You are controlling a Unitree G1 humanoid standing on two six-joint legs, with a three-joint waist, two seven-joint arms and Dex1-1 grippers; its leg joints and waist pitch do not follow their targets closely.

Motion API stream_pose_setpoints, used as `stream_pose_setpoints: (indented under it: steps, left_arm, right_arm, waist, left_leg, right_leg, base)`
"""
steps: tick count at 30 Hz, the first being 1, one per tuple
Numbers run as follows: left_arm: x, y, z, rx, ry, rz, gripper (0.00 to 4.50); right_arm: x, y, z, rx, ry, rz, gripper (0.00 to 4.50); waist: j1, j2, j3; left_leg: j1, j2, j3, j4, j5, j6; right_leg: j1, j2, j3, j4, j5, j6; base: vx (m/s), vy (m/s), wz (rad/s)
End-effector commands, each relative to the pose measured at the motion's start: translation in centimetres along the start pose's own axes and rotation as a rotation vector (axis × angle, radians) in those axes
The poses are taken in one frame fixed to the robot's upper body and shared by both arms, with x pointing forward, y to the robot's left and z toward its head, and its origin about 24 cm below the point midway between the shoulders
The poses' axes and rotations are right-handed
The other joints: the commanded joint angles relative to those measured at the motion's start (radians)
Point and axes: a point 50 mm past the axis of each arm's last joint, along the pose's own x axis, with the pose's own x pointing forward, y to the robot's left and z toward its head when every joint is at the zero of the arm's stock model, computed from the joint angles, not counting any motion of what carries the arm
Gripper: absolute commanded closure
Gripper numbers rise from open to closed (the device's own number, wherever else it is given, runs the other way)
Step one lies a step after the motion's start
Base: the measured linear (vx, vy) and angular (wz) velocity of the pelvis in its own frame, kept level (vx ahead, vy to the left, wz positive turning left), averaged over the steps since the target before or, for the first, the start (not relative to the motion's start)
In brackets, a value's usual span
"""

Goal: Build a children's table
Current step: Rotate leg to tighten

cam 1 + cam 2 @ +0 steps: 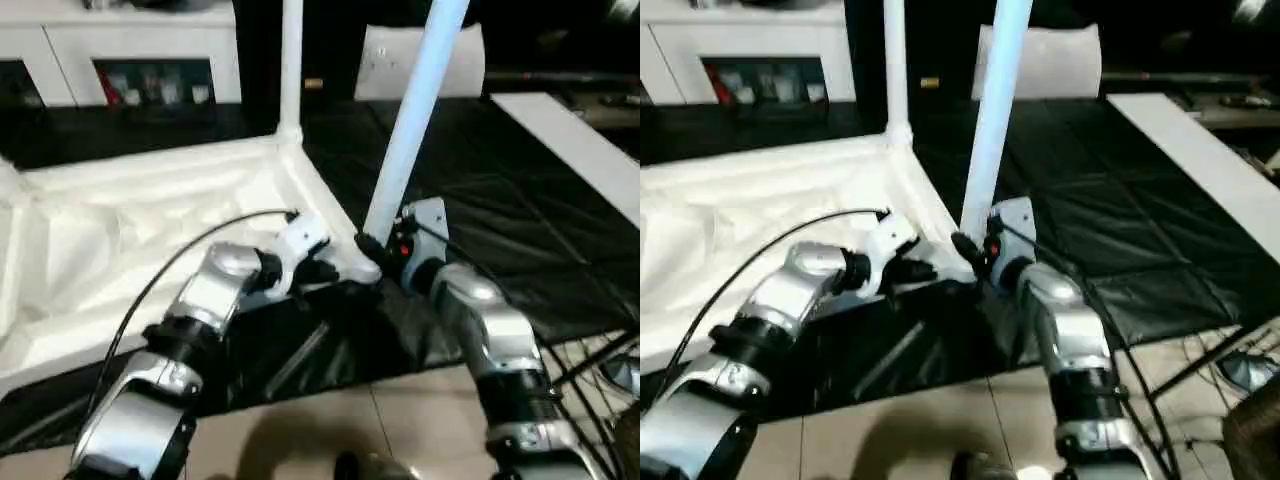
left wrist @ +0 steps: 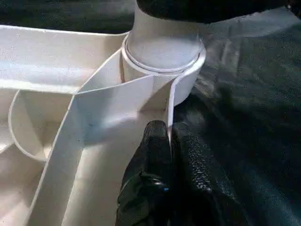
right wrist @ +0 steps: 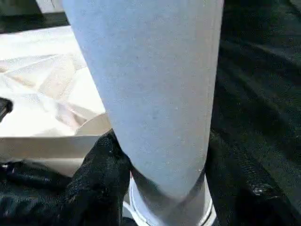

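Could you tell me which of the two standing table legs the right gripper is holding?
The nearer leg, leaning in the tabletop's near corner socket, with the right gripper at its base; the far-corner leg stands upright, untouched.

Both legs' [image 1: 418, 110] tops beyond the frame.

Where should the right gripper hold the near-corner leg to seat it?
Low on the leg, just above the corner socket, from the outer side over the black sheet. The tabletop rim blocks the inner side. The right gripper is already there.
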Motion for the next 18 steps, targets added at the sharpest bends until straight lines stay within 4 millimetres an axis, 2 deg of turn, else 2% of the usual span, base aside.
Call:
stream_pose_setpoints:
  steps: [1,2,3,4,5,7,10,11,12,14,15,16,18]
  left_arm:
    - [1.7,-1.5,3.0,0.042,-0.095,-0.002,4.5]
    - [1.5,-1.4,2.9,0.047,-0.095,0.001,4.5]
    - [1.4,-1.3,2.9,0.05,-0.092,0.001,4.5]
    - [1.2,-1.2,2.7,0.052,-0.087,0.007,4.5]
    - [0.8,-0.9,2.4,0.073,-0.085,0.005,4.5]
    - [0.5,-0.7,2.2,0.076,-0.078,0.0,4.5]
    - [-0.1,-0.4,1.7,0.105,-0.068,-0.023,4.5]
    - [-0.6,-0.2,1.3,0.122,-0.057,-0.035,4.5]
    - [-1.3,0.1,0.7,0.144,-0.035,-0.064,4.5]
    - [-1.8,0.1,0.5,0.167,-0.029,-0.093,4.5]
    - [-2.1,0.1,0.3,0.186,-0.025,-0.123,4.5]
    - [-2.2,0.1,0.2,0.189,-0.02,-0.134,4.5]
    - [-2.7,0.0,-0.2,0.236,-0.004,-0.203,4.5]
  right_arm:
    - [1.9,6.7,0.9,0.045,-0.055,0.307,2.18]
    - [1.8,6.4,0.9,0.042,-0.06,0.295,1.95]
    - [1.7,6.2,0.9,0.042,-0.063,0.292,1.77]
    - [1.5,6.0,0.8,0.041,-0.063,0.29,1.75]
    - [1.1,5.5,0.7,0.031,-0.066,0.29,1.7]
    - [0.8,5.0,0.6,0.03,-0.067,0.288,1.6]
    - [0.0,4.0,0.5,0.009,-0.074,0.288,1.27]
    - [-0.5,3.1,0.5,-0.018,-0.075,0.285,1.22]
    - [-1.4,1.8,0.6,-0.061,-0.075,0.3,1.12]
    - [-2.2,0.8,0.8,-0.09,-0.072,0.315,0.9]
    - [-2.5,0.4,0.9,-0.103,-0.07,0.331,0.76]
    - [-2.7,0.2,0.9,-0.109,-0.069,0.341,0.76]
    - [-3.6,-0.5,1.2,-0.147,-0.057,0.395,0.57]
  waist:
    - [0.001,-0.012,-0.05]
    - [0.011,0.012,-0.06]
    - [0.007,0.018,-0.07]
    - [0.01,0.02,-0.072]
    - [0.005,0.014,-0.066]
    - [0.011,0.013,-0.071]
    - [0.019,0.008,-0.077]
    - [0.023,0.006,-0.078]
    - [0.027,0.006,-0.079]
    - [0.034,0.005,-0.079]
    - [0.043,0.003,-0.081]
    - [0.043,0.002,-0.081]
    - [0.053,0.006,-0.083]
  left_leg:
    - [0.008,-0.004,-0.01,-0.022,-0.336,0.023]
    - [-0.028,0.025,-0.029,-0.054,-0.301,0.025]
    - [-0.031,0.048,-0.041,-0.072,-0.307,0.018]
    - [-0.024,0.054,-0.04,-0.076,-0.307,0.018]
    - [-0.03,0.056,-0.036,-0.085,-0.301,0.024]
    - [-0.032,0.053,-0.028,-0.084,-0.258,0.042]
    - [-0.038,0.045,-0.02,-0.077,-0.183,0.074]
    - [-0.035,0.042,-0.015,-0.074,-0.167,0.093]
    - [-0.039,0.039,-0.014,-0.072,-0.155,0.107]
    - [-0.041,0.041,-0.01,-0.07,-0.13,0.122]
    - [-0.041,0.039,-0.008,-0.067,-0.107,0.127]
    - [-0.044,0.038,-0.007,-0.066,-0.099,0.128]
    - [-0.044,0.04,-0.007,-0.065,-0.071,0.133]
  right_leg:
    - [0.031,-0.106,0.01,-0.163,-0.906,0.064]
    - [0.067,-0.105,0.014,-0.137,-0.786,0.06]
    - [0.063,-0.09,0.018,-0.112,-0.616,0.017]
    - [0.054,-0.086,0.026,-0.104,-0.535,-0.017]
    - [0.046,-0.075,0.045,-0.076,-0.392,-0.111]
    - [0.049,-0.077,0.059,-0.065,-0.341,-0.151]
    - [0.051,-0.074,0.074,-0.051,-0.284,-0.178]
    - [0.046,-0.073,0.081,-0.05,-0.285,-0.185]
    - [0.048,-0.071,0.081,-0.051,-0.301,-0.184]
    - [0.048,-0.071,0.085,-0.048,-0.296,-0.185]
    - [0.047,-0.068,0.086,-0.045,-0.284,-0.185]
    - [0.047,-0.067,0.087,-0.043,-0.278,-0.185]
    - [0.048,-0.066,0.086,-0.039,-0.263,-0.181]
  base:
    - [0.097,-0.014,-0.12]
    - [0.098,0.006,-0.21]
    - [0.098,0.006,-0.21]
    - [0.052,0.008,0.03]
    - [0.0,0.0,0.0]
    - [0.0,0.0,0.0]
    - [0.0,0.0,0.0]
    - [0.0,0.0,0.0]
    - [0.0,0.0,0.0]
    - [0.016,-0.027,0.0]
    - [0.033,-0.054,-0.01]
    - [0.024,-0.051,-0.02]
    - [0.0,0.0,0.0]
